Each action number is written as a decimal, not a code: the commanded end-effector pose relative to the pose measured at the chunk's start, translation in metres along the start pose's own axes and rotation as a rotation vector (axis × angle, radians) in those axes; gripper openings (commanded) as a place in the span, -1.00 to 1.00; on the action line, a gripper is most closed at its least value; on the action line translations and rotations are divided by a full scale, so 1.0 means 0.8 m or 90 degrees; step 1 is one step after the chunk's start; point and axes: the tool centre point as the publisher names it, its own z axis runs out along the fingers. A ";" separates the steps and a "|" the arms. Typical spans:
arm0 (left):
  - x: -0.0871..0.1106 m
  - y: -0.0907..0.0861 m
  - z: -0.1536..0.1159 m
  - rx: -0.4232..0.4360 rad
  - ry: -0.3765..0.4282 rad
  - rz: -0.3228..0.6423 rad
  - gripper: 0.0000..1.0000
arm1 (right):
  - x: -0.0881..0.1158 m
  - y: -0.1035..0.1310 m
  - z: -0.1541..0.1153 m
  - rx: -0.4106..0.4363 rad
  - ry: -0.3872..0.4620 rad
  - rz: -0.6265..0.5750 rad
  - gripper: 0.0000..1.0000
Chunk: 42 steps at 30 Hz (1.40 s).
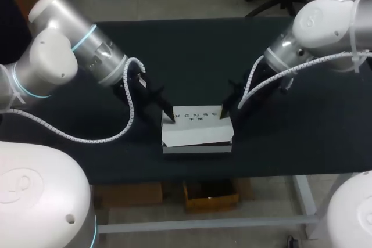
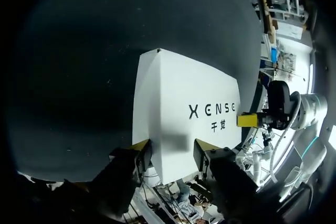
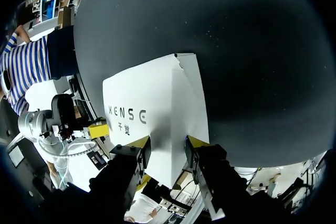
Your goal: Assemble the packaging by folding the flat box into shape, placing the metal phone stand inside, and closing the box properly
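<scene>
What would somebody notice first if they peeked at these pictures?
The bright white box with dark lettering on its top jumps out first, sitting in the middle of the dark table. Next you'd spot the two robot arms leaning in from either side. The left gripper is at one end of the box and the right gripper is at the other, with yellow tips showing against the white.
</scene>
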 end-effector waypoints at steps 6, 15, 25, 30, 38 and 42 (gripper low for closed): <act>0.004 -0.008 0.000 -0.036 -0.003 0.008 0.15 | 0.007 0.004 0.001 0.004 0.000 -0.004 -0.20; 0.002 -0.008 0.000 -0.017 0.000 0.012 0.18 | 0.009 0.006 0.003 0.007 0.000 -0.005 -0.19; 0.002 -0.009 0.006 -0.002 -0.004 0.018 0.25 | 0.009 0.008 0.005 0.010 0.004 -0.005 -0.20; 0.004 -0.010 0.006 -0.001 -0.002 0.021 0.25 | 0.010 0.008 0.006 0.011 0.003 -0.006 -0.19; 0.005 -0.010 0.004 0.008 0.000 0.028 0.30 | 0.010 0.008 0.006 0.012 0.003 -0.007 -0.20; 0.004 -0.010 0.001 0.011 0.003 0.029 0.31 | 0.009 0.009 0.006 0.012 0.003 -0.006 -0.20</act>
